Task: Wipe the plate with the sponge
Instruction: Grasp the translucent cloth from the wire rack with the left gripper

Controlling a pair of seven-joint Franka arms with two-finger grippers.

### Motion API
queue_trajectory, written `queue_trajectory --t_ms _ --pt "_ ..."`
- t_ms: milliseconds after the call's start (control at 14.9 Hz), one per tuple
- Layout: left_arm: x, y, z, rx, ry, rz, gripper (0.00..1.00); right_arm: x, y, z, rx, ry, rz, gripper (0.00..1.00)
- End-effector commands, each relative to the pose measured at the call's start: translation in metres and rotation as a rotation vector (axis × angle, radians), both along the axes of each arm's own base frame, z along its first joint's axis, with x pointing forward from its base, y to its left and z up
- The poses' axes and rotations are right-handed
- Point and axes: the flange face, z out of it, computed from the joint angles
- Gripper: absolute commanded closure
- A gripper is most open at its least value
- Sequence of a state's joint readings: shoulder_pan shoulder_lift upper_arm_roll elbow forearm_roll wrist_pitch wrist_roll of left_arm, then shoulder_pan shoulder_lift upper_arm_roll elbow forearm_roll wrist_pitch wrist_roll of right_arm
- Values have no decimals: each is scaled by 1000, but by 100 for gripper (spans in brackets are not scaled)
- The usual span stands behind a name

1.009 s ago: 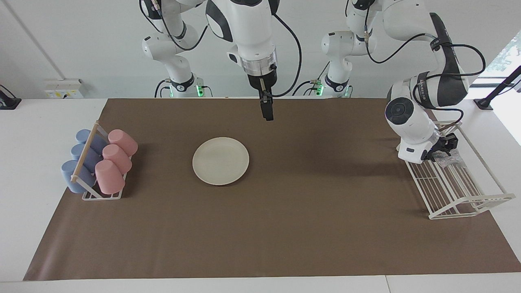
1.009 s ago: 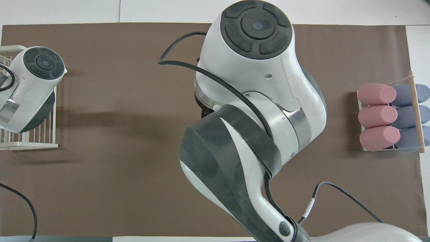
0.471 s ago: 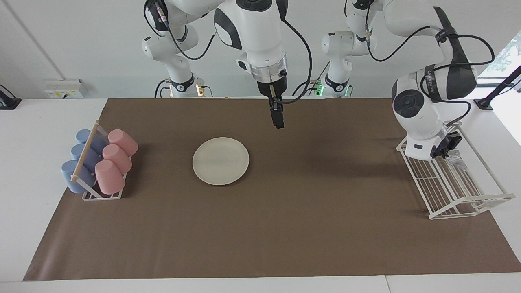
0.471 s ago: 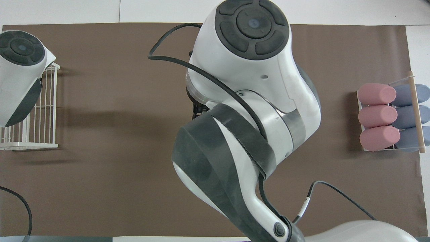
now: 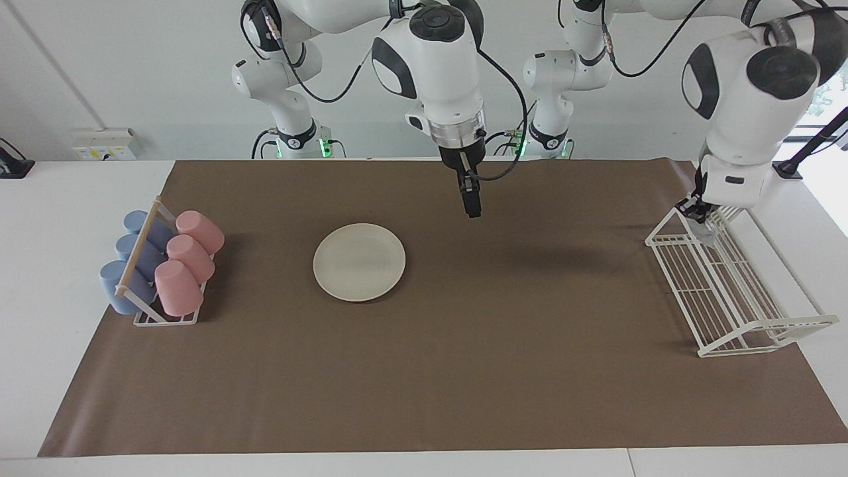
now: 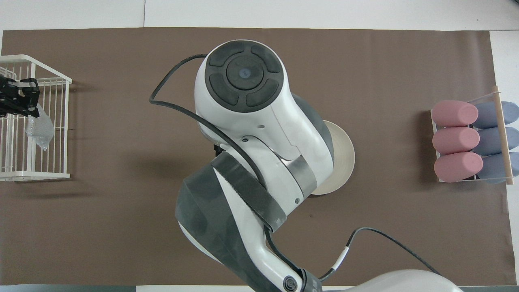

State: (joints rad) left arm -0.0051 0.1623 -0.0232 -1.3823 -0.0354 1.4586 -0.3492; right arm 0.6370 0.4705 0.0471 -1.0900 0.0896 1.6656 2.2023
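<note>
The left pincer point(image 6: 25, 106) hung over the white wire rack point(image 5: 735, 301) at the left arm's end of the surface, its fingers closed tight on the top of the sponge point(image 6: 38, 130), a piece of clear bubble wrap that dangled below them, clear of the rack's bars. In the facing view only the pincer's dark tip point(image 5: 694, 211) showed under the arm's white wrist, with the sponge point(image 5: 707, 228) a pale scrap just beneath it. The plate point(image 5: 359, 262) lay flat on the brown mat point(image 5: 464, 384) near the middle of the surface, well apart from the sponge and the left pincer. The right pincer point(image 5: 471, 202) hung in the air over bare mat beside the plate, holding nothing; whether its fingers stood apart I could not tell. A rack of pink and blue cups point(image 5: 159, 265) sat at the right arm's end.
</note>
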Motion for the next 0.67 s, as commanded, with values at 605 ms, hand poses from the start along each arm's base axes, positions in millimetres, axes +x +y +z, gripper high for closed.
queue_trajectory --t_ms 605 --pt "-55 -12 -55 -951 31 140 100 -14 -10 6 -100 -5 113 17"
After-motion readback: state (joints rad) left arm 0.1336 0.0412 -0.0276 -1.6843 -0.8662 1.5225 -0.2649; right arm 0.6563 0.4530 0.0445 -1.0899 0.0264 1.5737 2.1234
